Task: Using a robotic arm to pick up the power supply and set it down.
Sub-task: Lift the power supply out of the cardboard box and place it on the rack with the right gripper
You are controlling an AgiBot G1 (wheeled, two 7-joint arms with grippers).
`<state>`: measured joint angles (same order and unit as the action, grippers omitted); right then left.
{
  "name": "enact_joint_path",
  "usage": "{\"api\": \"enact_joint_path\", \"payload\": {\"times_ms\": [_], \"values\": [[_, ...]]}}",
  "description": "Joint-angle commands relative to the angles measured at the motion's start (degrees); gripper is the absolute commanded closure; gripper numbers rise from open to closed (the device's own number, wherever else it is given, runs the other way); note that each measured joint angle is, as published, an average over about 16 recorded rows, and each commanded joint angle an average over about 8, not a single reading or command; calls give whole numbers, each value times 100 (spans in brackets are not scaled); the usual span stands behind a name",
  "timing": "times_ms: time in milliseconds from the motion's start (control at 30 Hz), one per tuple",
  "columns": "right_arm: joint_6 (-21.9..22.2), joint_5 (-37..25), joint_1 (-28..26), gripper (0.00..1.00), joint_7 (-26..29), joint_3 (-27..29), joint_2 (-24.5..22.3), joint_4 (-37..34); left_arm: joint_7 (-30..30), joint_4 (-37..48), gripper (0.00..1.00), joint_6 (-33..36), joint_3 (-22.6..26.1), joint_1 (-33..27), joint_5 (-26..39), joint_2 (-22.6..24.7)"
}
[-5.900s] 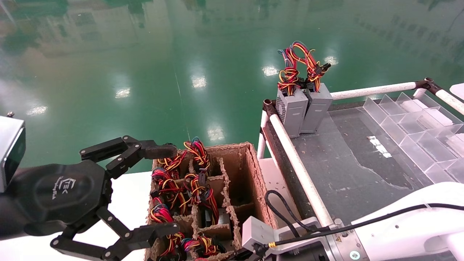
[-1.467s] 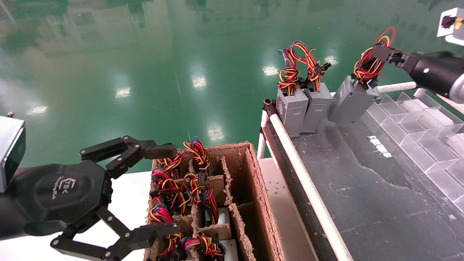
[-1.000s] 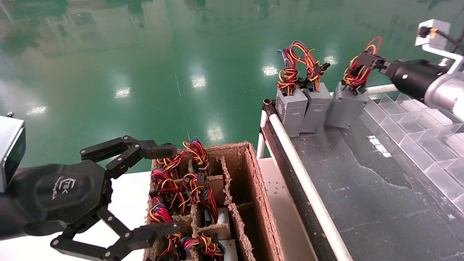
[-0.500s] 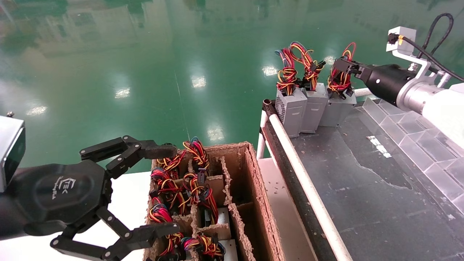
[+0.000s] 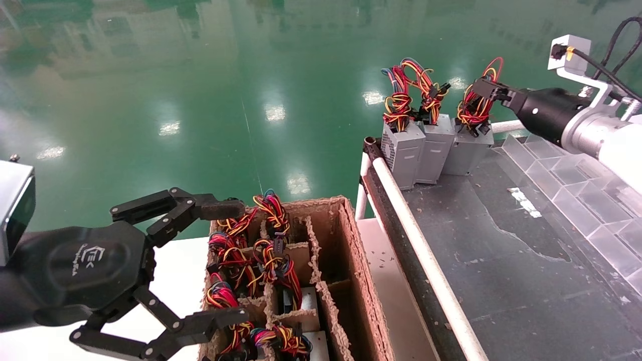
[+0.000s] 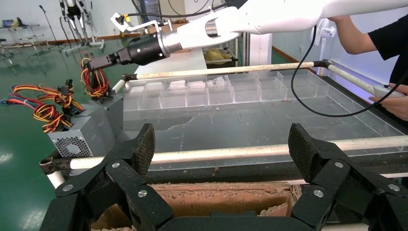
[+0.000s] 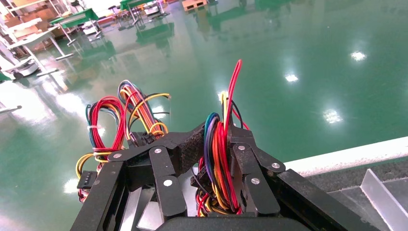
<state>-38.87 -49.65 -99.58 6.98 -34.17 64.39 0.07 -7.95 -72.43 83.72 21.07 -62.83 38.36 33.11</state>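
Right gripper (image 5: 489, 90) pinches wire coil (image 5: 474, 108), steadying power supply (image 5: 466, 150) upright on desk (image 5: 501, 240) beside two others; left gripper (image 5: 220, 260) spread, parked over carton (image 5: 351, 250).

The right arm reaches far forward, white tube ending in a black-and-silver wrist, and its right claw (image 5: 485, 89) has its black fingers (image 7: 183, 144) pinched together on a bundle of coloured wires. The left claw (image 5: 220, 260) hangs low and near, fingers spread wide, holding nothing.
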Motion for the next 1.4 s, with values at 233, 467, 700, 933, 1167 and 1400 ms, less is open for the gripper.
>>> {"api": "enact_joint_path", "payload": {"times_ms": [233,467,700,933,1167,1400], "values": [[-148,5,-46,100,60,4,-84,-5,0,0,0,0,0,0,0,0],[-321,15,-31,100,142,10,-196,-22,0,0,0,0,1,0,-1,0],[-527,21,25,100,214,15,-311,-30,1,0,0,0,1,0,-1,0],[-594,4,81,100,257,3,-320,-37,1,0,0,-1,2,0,-1,-1],[-409,-64,101,100,198,-45,-226,-30,1,0,0,-1,2,0,-1,-1],[-208,-73,124,43,95,-51,-156,-13,1,0,0,-1,2,-1,-1,-1]]}}
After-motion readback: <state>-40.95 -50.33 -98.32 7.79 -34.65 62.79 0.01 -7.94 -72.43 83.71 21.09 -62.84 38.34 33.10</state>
